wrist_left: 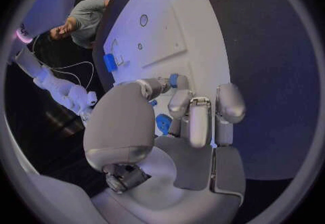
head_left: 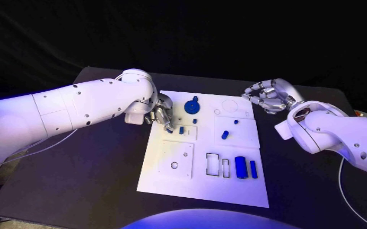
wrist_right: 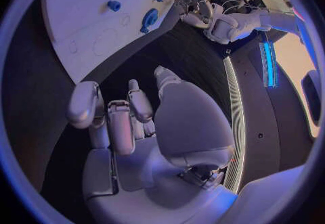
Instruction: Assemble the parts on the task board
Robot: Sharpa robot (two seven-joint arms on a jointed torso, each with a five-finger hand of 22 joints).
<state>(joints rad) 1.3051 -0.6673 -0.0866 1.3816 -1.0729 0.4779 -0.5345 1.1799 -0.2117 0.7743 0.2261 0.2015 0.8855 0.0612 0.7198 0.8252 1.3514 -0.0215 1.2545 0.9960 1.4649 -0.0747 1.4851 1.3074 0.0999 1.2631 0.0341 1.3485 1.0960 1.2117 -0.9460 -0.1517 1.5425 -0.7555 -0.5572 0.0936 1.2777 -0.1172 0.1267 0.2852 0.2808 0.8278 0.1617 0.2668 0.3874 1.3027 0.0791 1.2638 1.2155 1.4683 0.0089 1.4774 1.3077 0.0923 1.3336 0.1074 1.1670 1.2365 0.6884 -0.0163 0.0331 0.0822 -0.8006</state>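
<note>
The left hand [head_left: 159,113] is positioned at the white board's [head_left: 229,189] left edge, its fingers [wrist_left: 177,80] pinching a small blue peg [head_left: 181,130]. The peg is judged light, rigid, slippery; side grip advised. The right hand [head_left: 268,97] is held off-board, fingers curled, empty.

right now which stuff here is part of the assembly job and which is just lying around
Part of the job:
- task board
- blue round part
- two long blue parts
- small blue parts
- left hand, fingers at the board's left edge
- right hand, holding nothing

Lying about:
- nothing on the black table
</note>
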